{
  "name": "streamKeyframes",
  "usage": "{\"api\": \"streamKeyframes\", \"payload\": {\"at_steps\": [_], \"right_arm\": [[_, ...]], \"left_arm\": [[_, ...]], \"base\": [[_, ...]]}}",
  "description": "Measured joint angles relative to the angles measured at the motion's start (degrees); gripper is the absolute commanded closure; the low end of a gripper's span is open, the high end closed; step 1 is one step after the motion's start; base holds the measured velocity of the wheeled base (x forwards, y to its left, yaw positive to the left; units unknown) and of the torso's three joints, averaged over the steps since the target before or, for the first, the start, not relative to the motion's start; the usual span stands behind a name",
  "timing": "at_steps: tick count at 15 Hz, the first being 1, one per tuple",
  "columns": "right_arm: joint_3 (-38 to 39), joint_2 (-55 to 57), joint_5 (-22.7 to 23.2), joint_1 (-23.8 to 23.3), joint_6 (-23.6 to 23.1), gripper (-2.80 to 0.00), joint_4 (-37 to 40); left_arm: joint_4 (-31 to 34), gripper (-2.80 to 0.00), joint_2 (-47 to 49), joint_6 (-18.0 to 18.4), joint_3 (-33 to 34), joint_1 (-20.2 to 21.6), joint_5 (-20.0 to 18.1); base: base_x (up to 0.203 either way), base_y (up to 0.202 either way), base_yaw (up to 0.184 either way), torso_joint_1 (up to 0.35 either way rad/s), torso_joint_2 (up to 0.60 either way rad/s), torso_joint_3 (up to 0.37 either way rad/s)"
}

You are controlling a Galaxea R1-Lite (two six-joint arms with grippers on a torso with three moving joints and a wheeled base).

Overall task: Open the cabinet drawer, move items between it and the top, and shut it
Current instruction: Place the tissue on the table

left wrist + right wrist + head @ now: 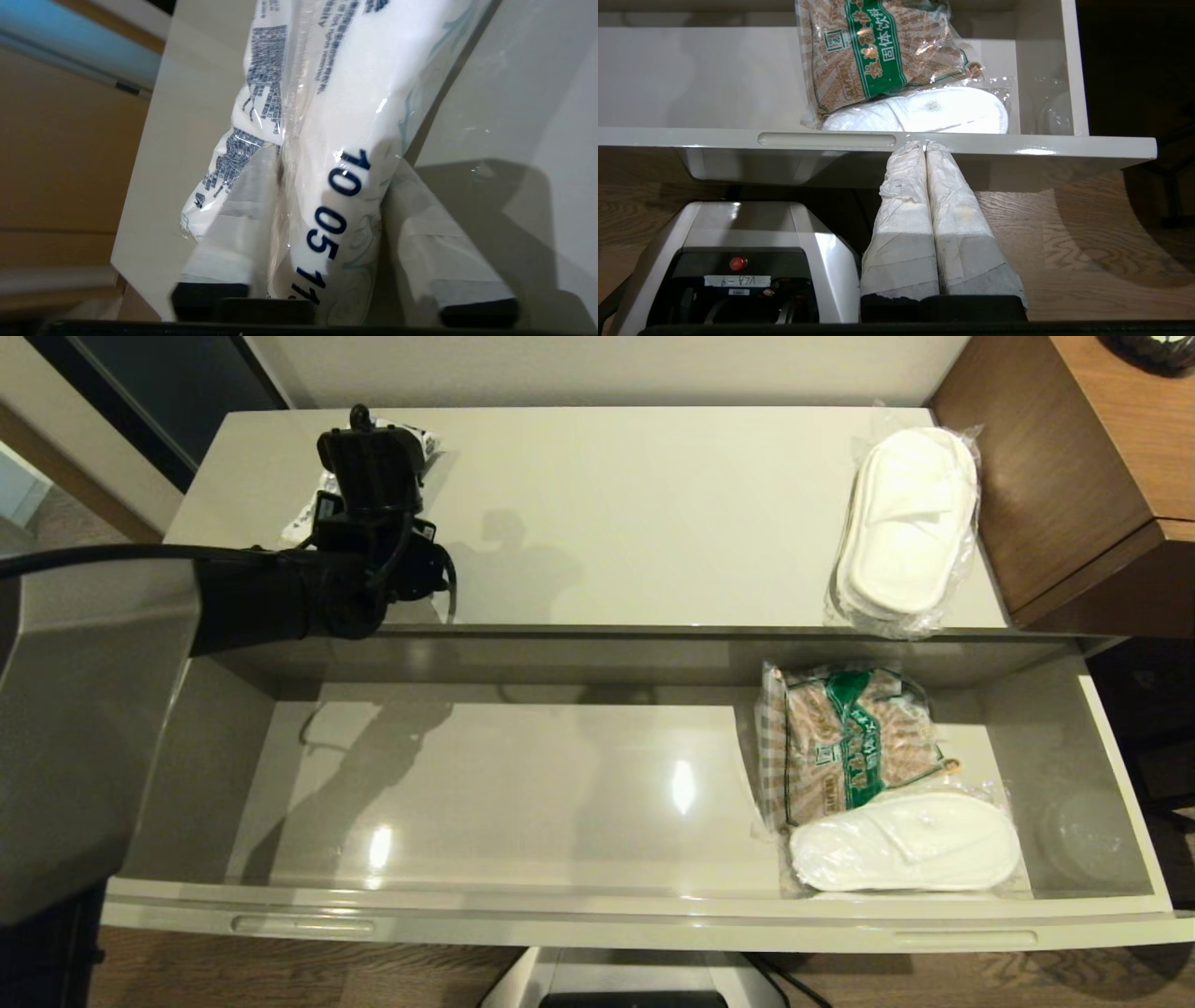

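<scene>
While your left end effector (pixel 322 224) straddles the soft, slippery tissue pack (pixel 327 140) on the top (pixel 653 513), fingers parted around it, grip its plump middle, not its loose wrap.

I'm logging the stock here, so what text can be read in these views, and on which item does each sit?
"10 05 11", cut off below: tissue pack; its small blue print is too blurred to read.
"固体饮料": green band of snack bag; its yellow characters are unclear.
Handwritten label on robot base: "VLA-6", upside down.
</scene>
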Motion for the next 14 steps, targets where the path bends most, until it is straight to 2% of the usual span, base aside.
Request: {"api": "streamKeyframes", "payload": {"at_steps": [3, 8, 11, 14], "right_arm": [[0.0, 0.0, 0.0, -0.1, 0.0, 0.0, 0.0], [0.0, 0.0, 0.0, 0.0, 0.0, 0.0, 0.0], [0.0, 0.0, 0.0, 0.0, 0.0, 0.0, 0.0], [0.0, 0.0, 0.1, 0.0, 0.0, 0.0, 0.0]], "left_arm": [[-0.1, -2.8, -0.2, -4.2, 2.3, 0.6, -0.1], [0.9, -2.8, -4.4, -4.7, 6.8, -1.1, 0.0], [1.8, -2.8, -11.8, -4.9, 15.4, -4.4, -0.3], [2.6, -2.8, -24.6, -5.0, 27.7, -9.9, 1.8]], "base": [[0.0, 0.0, 0.0, 0.0, 0.0, 0.0], [0.0, 0.0, 0.0, 0.0, 0.0, 0.0], [0.0, 0.0, 0.0, 0.0, 0.0, 0.0], [0.0, 0.0, 0.0, 0.0, 0.0, 0.0]]}}
